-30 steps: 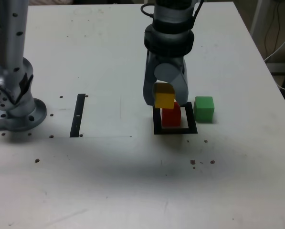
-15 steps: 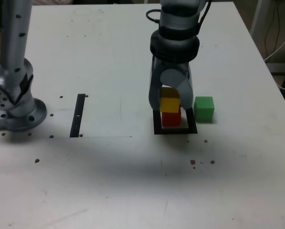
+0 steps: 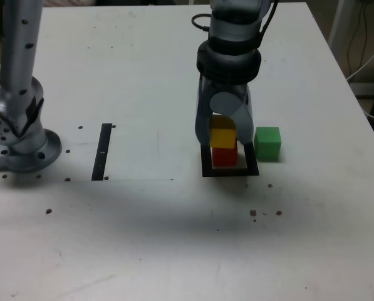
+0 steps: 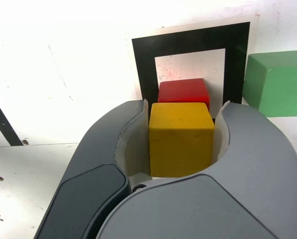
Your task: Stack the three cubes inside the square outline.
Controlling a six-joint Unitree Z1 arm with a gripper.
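In the exterior view, the tool [image 3: 223, 135] holds the yellow cube [image 3: 223, 137] right on top of the red cube [image 3: 223, 156] inside the square outline [image 3: 205, 168], building the stack; the green cube [image 3: 267, 142] waits on the table [image 3: 143, 238] just outside, at the view's right. In the wrist view, the tool's pads [image 4: 133, 144] flank the yellow cube's sides, apparently gripping it.

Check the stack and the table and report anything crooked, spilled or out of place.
Nothing stands out. The yellow cube sits squarely on the red cube inside the square outline, between the tool's jaws. The green cube stands upright just outside the outline, not yet stacked.
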